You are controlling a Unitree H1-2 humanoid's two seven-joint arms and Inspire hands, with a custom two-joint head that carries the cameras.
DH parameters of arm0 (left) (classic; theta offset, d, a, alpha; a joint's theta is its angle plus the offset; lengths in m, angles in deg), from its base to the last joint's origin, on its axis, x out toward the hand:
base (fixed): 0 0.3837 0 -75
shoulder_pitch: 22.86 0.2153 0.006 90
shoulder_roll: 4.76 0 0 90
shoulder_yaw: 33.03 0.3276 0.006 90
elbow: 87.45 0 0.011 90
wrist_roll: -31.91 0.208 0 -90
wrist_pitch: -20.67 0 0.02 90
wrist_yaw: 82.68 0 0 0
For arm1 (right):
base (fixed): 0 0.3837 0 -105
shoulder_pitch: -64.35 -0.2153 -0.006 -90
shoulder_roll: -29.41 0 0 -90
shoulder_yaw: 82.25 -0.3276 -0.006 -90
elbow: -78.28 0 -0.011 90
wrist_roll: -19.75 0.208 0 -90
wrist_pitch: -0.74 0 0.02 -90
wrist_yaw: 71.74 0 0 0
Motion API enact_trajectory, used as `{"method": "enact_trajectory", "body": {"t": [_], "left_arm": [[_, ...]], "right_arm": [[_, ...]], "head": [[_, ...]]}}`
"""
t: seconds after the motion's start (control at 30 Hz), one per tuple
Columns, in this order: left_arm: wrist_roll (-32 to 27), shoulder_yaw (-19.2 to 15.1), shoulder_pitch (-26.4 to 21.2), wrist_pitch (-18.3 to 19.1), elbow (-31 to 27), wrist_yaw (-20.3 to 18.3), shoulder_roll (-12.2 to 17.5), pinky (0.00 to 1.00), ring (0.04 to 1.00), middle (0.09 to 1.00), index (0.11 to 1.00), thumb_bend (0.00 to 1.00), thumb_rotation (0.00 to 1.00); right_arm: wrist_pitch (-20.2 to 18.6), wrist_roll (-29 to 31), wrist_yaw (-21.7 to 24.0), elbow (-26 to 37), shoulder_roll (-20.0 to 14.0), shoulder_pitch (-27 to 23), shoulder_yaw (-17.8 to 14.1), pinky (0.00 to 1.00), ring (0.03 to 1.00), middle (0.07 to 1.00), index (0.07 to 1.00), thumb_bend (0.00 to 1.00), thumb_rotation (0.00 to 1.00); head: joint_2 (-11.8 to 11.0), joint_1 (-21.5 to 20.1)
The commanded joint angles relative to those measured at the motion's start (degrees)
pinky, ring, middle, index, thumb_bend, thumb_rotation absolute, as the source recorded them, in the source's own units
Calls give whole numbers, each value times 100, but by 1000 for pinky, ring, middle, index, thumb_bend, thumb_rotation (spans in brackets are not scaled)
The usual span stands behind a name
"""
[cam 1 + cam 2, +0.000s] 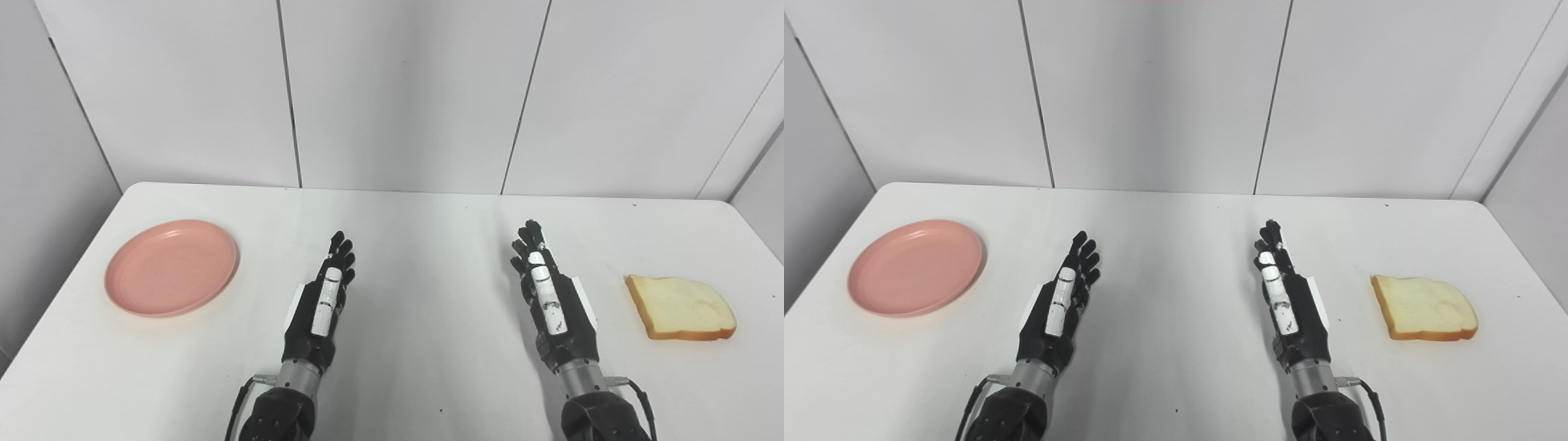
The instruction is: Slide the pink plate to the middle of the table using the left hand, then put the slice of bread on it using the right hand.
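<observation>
A round pink plate [171,267] lies on the left side of the white table [422,245], bare. A slice of bread [681,307] with a brown crust lies flat on the right side. My left hand [323,302] hovers edge-on over the table's middle-left, well to the right of the plate, fingers stretched forward and holding nothing. My right hand [547,298] hovers in the same edge-on pose at the middle-right, a short way left of the bread, open with nothing in it. Neither hand touches its object.
White wall panels [404,92] stand right behind the table's far edge. The table's left edge runs close to the plate and its right edge lies not far beyond the bread.
</observation>
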Motion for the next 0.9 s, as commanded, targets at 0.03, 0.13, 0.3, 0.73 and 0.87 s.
{"method": "enact_trajectory", "body": {"t": [0.03,0.13,0.3,0.73,0.87], "left_arm": [[27,32,-119,-119,-186,-51,6,1000,1000,1000,984,661,964],[28,36,-121,-128,-175,-58,11,1000,1000,1000,986,663,964],[30,34,-122,-160,-148,-51,5,1000,1000,1000,987,664,959],[37,41,-129,-167,-134,-50,1,1000,1000,1000,990,664,963],[45,47,-147,-201,-103,-53,4,1000,1000,1000,992,661,961]], "right_arm": [[33,31,-14,168,-14,-186,-26,1000,1000,1000,1000,661,888],[-3,18,-44,191,1,-184,-31,1000,1000,1000,1000,658,890],[-10,37,-19,187,-9,-188,-27,1000,1000,1000,1000,662,890],[45,29,-2,151,-24,-191,-23,1000,1000,1000,1000,660,892],[93,11,-9,110,-30,-200,-27,1000,1000,1000,1000,659,894]], "head": [[3,10],[1,8],[1,8],[-10,8],[-36,48]]}}
